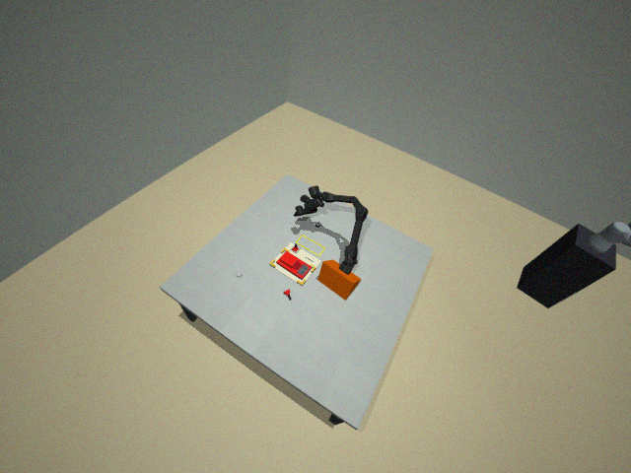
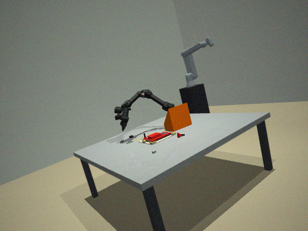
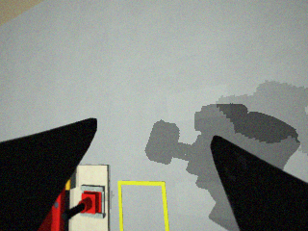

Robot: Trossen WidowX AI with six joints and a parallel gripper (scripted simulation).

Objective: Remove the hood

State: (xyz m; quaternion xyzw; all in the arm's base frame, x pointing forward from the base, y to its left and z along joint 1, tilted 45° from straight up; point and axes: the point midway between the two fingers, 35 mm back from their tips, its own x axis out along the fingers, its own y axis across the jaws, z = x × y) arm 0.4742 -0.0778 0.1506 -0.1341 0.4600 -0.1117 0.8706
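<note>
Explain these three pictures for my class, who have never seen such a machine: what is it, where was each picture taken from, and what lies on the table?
The black jointed machine is a robot arm fixed to an orange block on a grey table. One picture looks down from high above, one from the side, and one from a camera on the arm's wrist. The pincer hangs above the table, pointing down, open and holding nothing; its two dark fingers frame the wrist picture. On the table lie a red toy car on a pale plate, a yellow outlined area beside it, and a few small loose parts. The grey arm behind stands off the table.
</note>
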